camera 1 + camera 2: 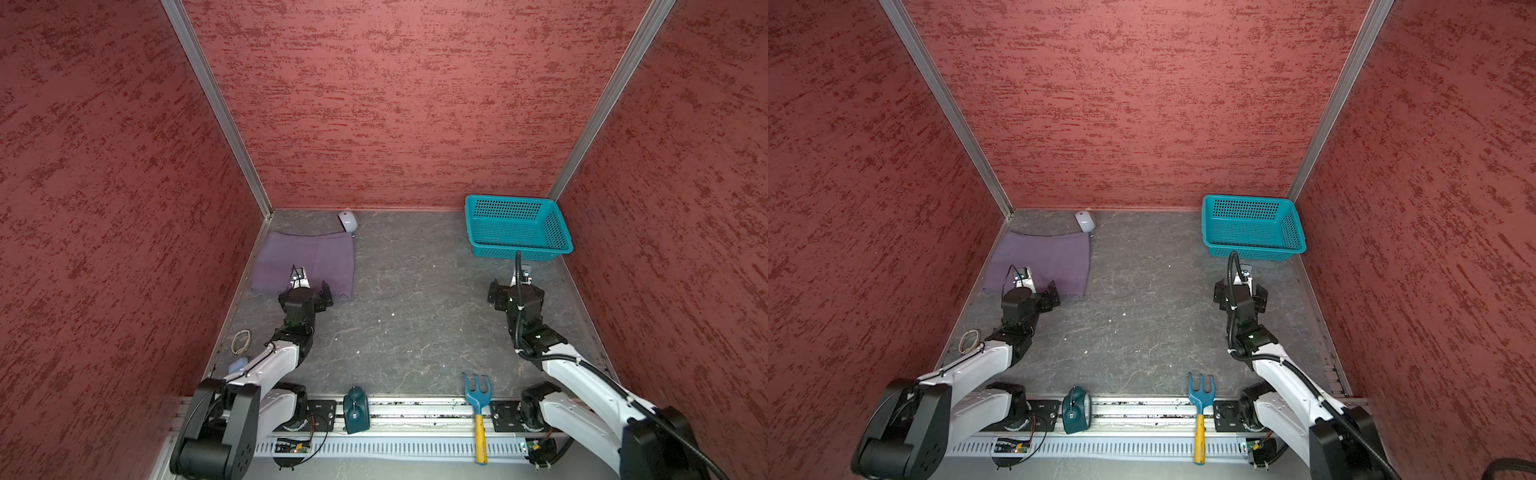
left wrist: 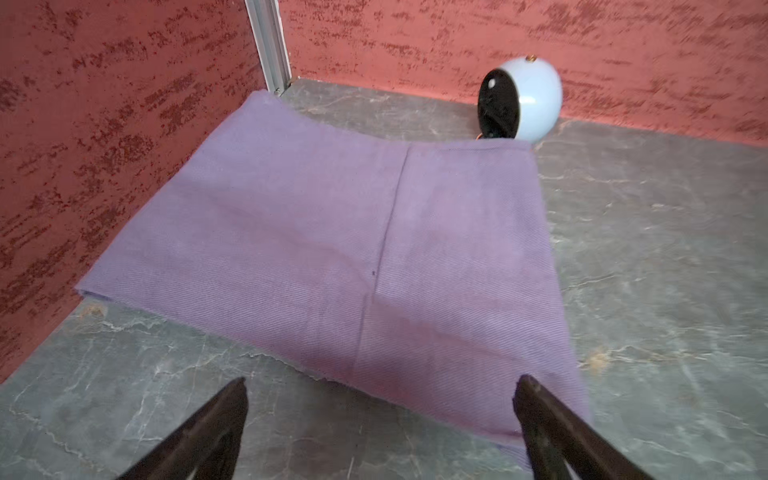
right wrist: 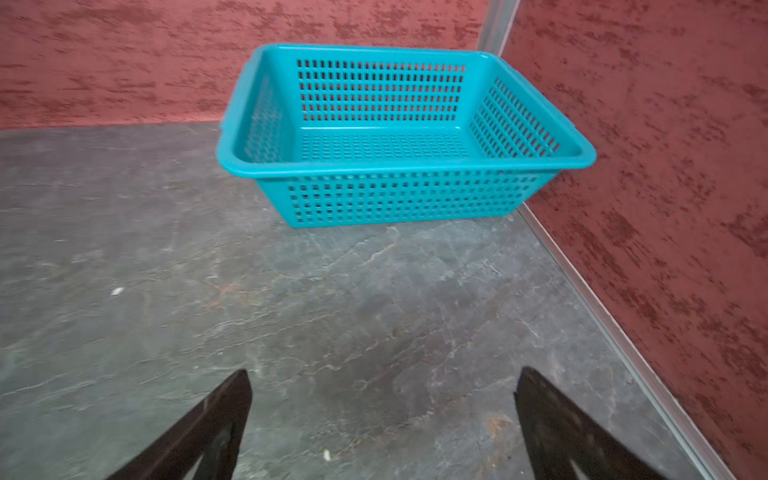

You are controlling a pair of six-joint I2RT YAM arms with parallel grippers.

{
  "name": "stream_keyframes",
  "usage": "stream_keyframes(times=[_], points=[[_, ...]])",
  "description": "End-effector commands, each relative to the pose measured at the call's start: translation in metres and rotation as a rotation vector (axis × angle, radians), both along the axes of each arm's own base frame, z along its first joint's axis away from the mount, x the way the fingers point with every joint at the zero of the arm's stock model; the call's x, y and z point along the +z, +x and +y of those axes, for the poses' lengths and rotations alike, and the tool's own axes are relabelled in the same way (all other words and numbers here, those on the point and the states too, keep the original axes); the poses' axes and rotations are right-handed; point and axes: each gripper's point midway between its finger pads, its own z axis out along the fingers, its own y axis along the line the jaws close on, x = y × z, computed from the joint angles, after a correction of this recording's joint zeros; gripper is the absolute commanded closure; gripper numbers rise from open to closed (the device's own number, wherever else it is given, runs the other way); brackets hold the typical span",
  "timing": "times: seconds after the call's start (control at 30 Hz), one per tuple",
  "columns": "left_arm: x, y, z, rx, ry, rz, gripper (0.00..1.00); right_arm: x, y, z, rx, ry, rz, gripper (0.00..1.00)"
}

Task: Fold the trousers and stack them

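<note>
Three walls close the space in: a back wall (image 1: pixel 415 104), a left wall (image 1: pixel 104 187) and a right wall (image 1: pixel 685 208), all in rough pinkish-red plaster with darker red streaks. An aluminium post (image 1: pixel 218 108) runs up the far left corner of the table and a second post (image 1: pixel 610 95) up the far right corner. The table (image 1: pixel 415 324) has a dark grey, marble-like top with pale veins and a few white specks (image 1: pixel 391 314). A metal strip (image 3: pixel 624 345) lines its right edge. Along the near edge run a metal rail (image 1: pixel 415 411) and a white slotted cable duct (image 1: pixel 395 449). The light is soft and even.
</note>
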Motion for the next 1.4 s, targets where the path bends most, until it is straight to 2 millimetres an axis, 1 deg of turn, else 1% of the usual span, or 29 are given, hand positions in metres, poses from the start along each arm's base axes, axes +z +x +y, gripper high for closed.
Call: stream_keyframes(times=[0.0,0.03,0.1,0.2,0.23,0.27,0.3,0.33,0.37,0.4,0.53,0.57,0.6,0.63,0.67,0.7,0.73,0.83,0.9,0.93,0.97,1.0,1.03,1.07,1.13,1.37], points=[[0.035,0.029,0.004,-0.016,-0.002,-0.122,0.00,0.014,0.005,-0.024,-0.135,0.021,-0.164,0.01],[0.035,0.034,0.005,-0.021,-0.009,-0.122,0.01,0.007,0.004,-0.029,-0.149,0.032,-0.170,0.01],[0.036,0.043,0.008,-0.031,-0.021,-0.134,0.01,0.003,0.007,-0.037,-0.181,0.050,-0.150,0.01],[0.037,0.056,0.010,-0.078,-0.048,-0.157,0.01,0.004,0.016,-0.042,-0.173,0.068,-0.161,0.01],[0.034,0.060,0.013,-0.071,-0.046,-0.143,0.01,0.005,0.020,-0.045,-0.174,0.068,-0.163,0.01],[0.028,0.061,0.021,-0.040,-0.050,-0.168,0.01,0.003,0.025,-0.050,-0.185,0.069,-0.154,0.01],[0.027,0.062,0.018,-0.058,-0.028,-0.211,0.01,0.002,0.031,-0.054,-0.192,0.069,-0.142,0.01],[0.022,0.062,0.006,-0.113,-0.027,-0.189,0.01,0.000,0.037,-0.057,-0.194,0.071,-0.131,0.01],[0.017,0.064,-0.001,-0.148,-0.012,-0.197,0.01,-0.001,0.045,-0.058,-0.185,0.072,-0.121,0.01],[0.016,0.065,-0.003,-0.150,0.003,-0.198,0.01,-0.003,0.053,-0.059,-0.173,0.071,-0.107,0.01],[0.015,0.066,-0.004,-0.165,-0.013,-0.175,0.01,0.006,0.080,-0.063,-0.161,0.060,-0.171,0.01],[0.016,0.067,-0.003,-0.173,-0.018,-0.188,0.01,0.001,0.088,-0.064,-0.156,0.052,-0.150,0.01],[0.015,0.067,-0.003,-0.172,-0.023,-0.175,0.01,-0.004,0.091,-0.066,-0.156,0.043,-0.158,0.01],[0.014,0.067,-0.003,-0.171,-0.024,-0.177,0.01,-0.003,0.095,-0.065,-0.152,0.039,-0.151,0.01],[0.015,0.067,-0.003,-0.172,-0.022,-0.183,0.01,-0.006,0.096,-0.062,-0.121,0.049,-0.139,0.01],[0.014,0.067,-0.003,-0.173,-0.024,-0.172,0.01,-0.003,0.094,-0.062,-0.115,0.048,-0.154,0.01],[0.015,0.067,-0.003,-0.172,-0.024,-0.181,0.01,-0.004,0.090,-0.059,-0.094,0.051,-0.168,0.01],[0.015,0.067,-0.003,-0.170,-0.025,-0.180,0.01,0.007,0.070,-0.051,-0.040,0.053,-0.277,0.01],[0.015,0.067,-0.003,-0.171,-0.024,-0.177,0.01,0.007,0.062,-0.042,0.021,0.056,-0.306,0.01],[0.015,0.067,-0.003,-0.170,-0.025,-0.179,0.01,-0.005,0.061,-0.037,0.057,0.057,-0.292,0.01],[0.014,0.067,-0.003,-0.171,-0.025,-0.178,0.01,0.009,0.062,-0.039,0.053,0.037,-0.365,0.01],[0.014,0.067,-0.003,-0.172,-0.025,-0.176,0.01,0.002,0.066,-0.042,0.038,0.071,-0.304,0.01],[0.015,0.067,-0.003,-0.171,-0.025,-0.178,0.00,-0.005,0.068,-0.044,0.062,0.102,-0.278,0.01],[0.015,0.067,-0.003,-0.172,-0.024,-0.179,0.01,0.001,0.067,-0.044,0.071,0.095,-0.316,0.01],[0.015,0.067,-0.003,-0.171,-0.025,-0.178,0.01,-0.002,0.068,-0.044,0.073,0.102,-0.294,0.01],[0.015,0.067,-0.003,-0.171,-0.024,-0.180,0.01,-0.001,0.066,-0.042,0.080,0.097,-0.304,0.01]])
